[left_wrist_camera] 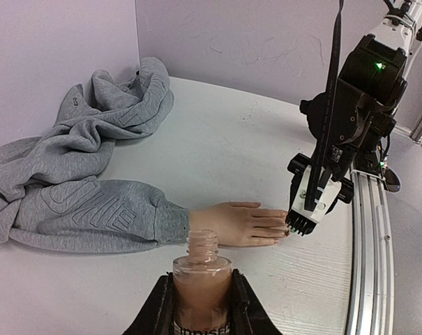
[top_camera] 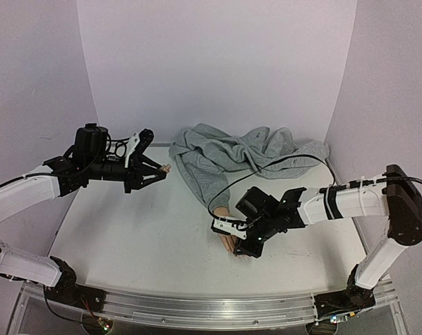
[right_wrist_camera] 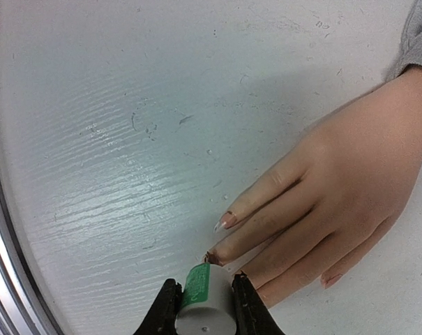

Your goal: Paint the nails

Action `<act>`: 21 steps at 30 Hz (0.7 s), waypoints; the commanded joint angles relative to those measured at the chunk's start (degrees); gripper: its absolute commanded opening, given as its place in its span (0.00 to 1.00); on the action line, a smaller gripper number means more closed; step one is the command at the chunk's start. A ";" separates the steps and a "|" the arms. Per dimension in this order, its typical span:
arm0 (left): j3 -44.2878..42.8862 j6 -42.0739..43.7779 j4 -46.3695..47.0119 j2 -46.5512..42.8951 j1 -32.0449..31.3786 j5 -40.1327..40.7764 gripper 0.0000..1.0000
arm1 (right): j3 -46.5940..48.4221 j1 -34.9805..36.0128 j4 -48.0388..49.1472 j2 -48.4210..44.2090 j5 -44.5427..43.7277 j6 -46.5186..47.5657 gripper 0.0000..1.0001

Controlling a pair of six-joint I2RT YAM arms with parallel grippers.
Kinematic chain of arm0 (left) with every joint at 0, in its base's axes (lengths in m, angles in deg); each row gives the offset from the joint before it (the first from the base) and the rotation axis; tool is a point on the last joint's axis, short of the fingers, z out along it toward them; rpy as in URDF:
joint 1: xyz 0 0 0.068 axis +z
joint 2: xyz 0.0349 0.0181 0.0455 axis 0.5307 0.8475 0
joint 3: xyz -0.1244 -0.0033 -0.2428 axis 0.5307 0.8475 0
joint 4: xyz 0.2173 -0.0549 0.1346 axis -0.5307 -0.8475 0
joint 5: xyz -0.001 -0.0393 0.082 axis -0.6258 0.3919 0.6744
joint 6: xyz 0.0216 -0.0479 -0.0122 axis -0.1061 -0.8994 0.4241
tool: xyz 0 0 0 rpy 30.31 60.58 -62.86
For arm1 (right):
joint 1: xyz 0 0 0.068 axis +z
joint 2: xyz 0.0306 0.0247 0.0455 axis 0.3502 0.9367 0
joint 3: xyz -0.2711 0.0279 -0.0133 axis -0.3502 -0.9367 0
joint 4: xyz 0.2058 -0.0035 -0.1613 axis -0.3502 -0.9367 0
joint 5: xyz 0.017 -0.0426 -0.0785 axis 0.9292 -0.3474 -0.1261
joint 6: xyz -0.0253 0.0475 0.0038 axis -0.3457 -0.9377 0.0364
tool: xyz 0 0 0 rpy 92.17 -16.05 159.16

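I judge the painting to be partway through at most. My right arm's fingers (right_wrist_camera: 204,304) are clamped on the small grey-white cylindrical brush cap with a green label (right_wrist_camera: 208,285). Its brush end sits against the tip of a middle finger of the flesh-coloured mannequin hand (right_wrist_camera: 336,188). In the right wrist view, the tiny glossy nails (right_wrist_camera: 227,220) on that finger and its neighbour have a dark edge. The nail on the outermost finger looks plain pale pink. Some nails are hidden, so I cannot say how many nails are coated, but I reckon several are left.

My left arm's fingers (left_wrist_camera: 201,310) are closed tight on the open glass bottle of beige polish (left_wrist_camera: 201,276), held upright. It hangs clear of the white table (top_camera: 141,237), just to the left of the crumpled grey sweatshirt (top_camera: 245,150).

The mannequin hand lies flat, palm down, just past the cuff of the sweatshirt's sleeve. Its long axis runs straight on from that sleeve. The fingertips, and so the nails, point away from the sweatshirt heap toward the table's near edge, leaning a little to my right arm's side.
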 commanded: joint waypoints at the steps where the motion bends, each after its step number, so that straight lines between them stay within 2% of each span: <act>1: -1.02 0.04 2.51 -0.05 0.33 -1.05 0.00 | 0.70 0.30 -1.22 0.62 -0.67 -0.09 0.00; 21: -0.93 0.07 2.51 -0.40 0.33 -0.94 0.00 | 0.82 1.07 -2.64 0.71 -1.60 -0.83 0.00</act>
